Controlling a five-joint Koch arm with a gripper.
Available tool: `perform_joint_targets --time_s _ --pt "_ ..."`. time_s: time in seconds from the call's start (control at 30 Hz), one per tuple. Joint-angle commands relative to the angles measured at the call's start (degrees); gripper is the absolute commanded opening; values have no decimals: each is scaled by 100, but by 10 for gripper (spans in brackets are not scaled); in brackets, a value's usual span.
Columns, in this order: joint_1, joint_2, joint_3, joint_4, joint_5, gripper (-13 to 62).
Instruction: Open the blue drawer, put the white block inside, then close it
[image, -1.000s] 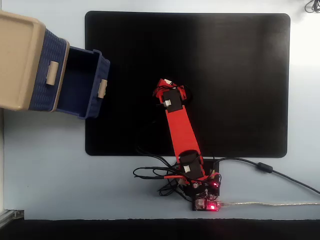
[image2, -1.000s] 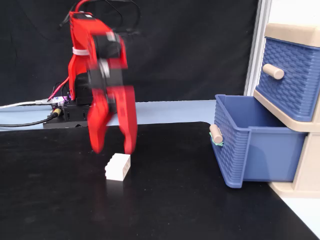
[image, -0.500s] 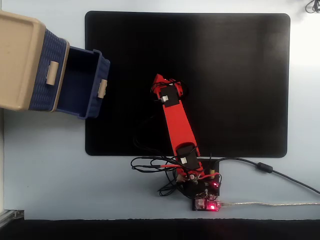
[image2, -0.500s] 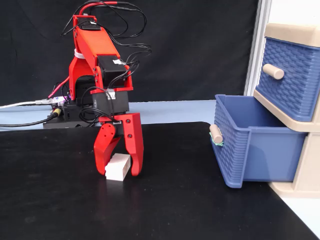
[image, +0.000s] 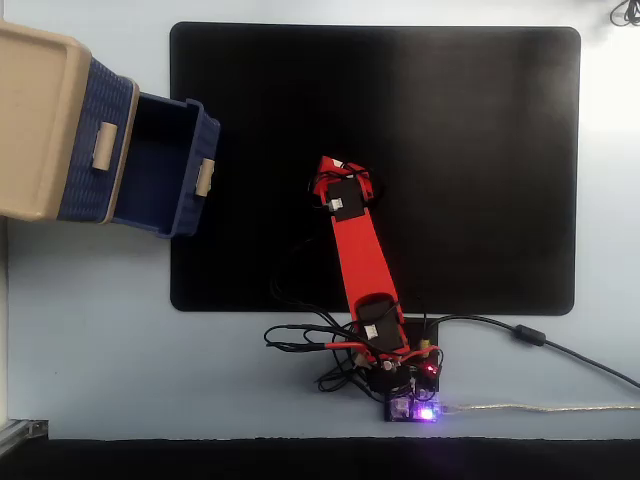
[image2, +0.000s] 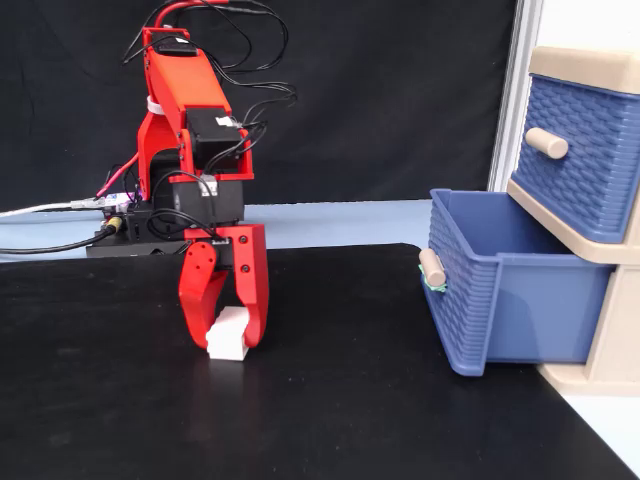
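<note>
Red end effector (image2: 226, 340) sits low on the black rectangular mat (image2: 330, 420), its two plastic jaws narrowed around the small cream-white rectangular block (image2: 229, 334). We read this as a grip, or very near one; the block's base looks to rest on the mat, so no lift yet.

In the fixed view from above, the red arm (image: 358, 250) covers the block entirely, so we cannot place it there.

Navy ribbed drawer with the small beige tab handle (image2: 510, 290) stands pulled out of the beige plastic cabinet (image2: 600, 370), at about 3 o'clock from the end effector in the side-on fixed view, well apart from it. From above, the same drawer (image: 165, 165) lies toward 10 o'clock of the arm, its deep interior open and, as far as we can see, empty. A second navy drawer front (image2: 575, 150) above it is shut.

Our reckoning: opening done, block being taken. Left to do: lift, carry across, drop inside, push the drawer closed.
</note>
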Motion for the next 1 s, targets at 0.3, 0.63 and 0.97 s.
perform_joint_targets --time_s 0.3,0.63,0.97 --pt "-958 896 -3243 2505 2496 -83" --pt "-3067 -1485 -7594 2584 4693 -83" --pt "-3331 -1758 -8086 2672 4764 96"
